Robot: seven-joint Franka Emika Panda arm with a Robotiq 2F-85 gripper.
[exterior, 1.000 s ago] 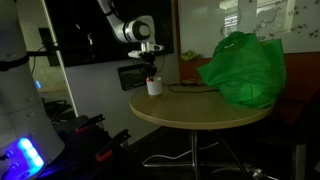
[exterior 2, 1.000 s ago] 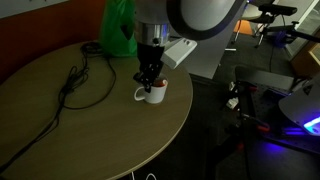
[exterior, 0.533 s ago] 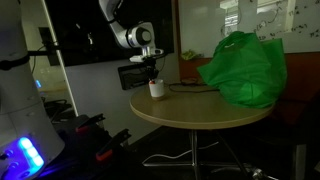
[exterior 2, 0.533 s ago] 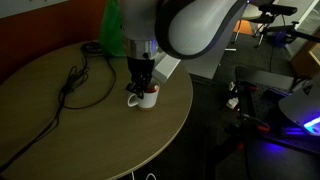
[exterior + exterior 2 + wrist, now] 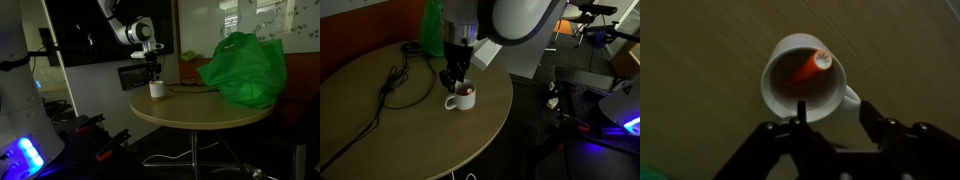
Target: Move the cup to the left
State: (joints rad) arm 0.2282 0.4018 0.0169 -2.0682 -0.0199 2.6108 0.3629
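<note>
The cup (image 5: 461,99) is a small white mug standing upright on the round wooden table (image 5: 380,130), near the table's edge. In the wrist view the cup (image 5: 775,92) shows a dark inside with a small orange-red thing (image 5: 812,66) in it. My gripper (image 5: 455,82) hangs just above the cup, a little off to its side. In the wrist view the gripper (image 5: 834,113) is open; one fingertip (image 5: 800,110) overlaps the cup's rim and the cup's handle (image 5: 847,100) lies between the two fingers. In an exterior view the cup (image 5: 156,90) sits under the gripper (image 5: 154,76).
A big green bag (image 5: 243,68) stands on the far side of the table (image 5: 200,112), also seen behind the arm as the green bag (image 5: 437,25). A black cable (image 5: 395,85) loops across the tabletop beside the cup. Equipment with blue lights (image 5: 620,115) stands off the table.
The cup has slid with the gripper a short way across the table. The jaws, shut on the cup's wall before, have since spread apart and risen slightly.
</note>
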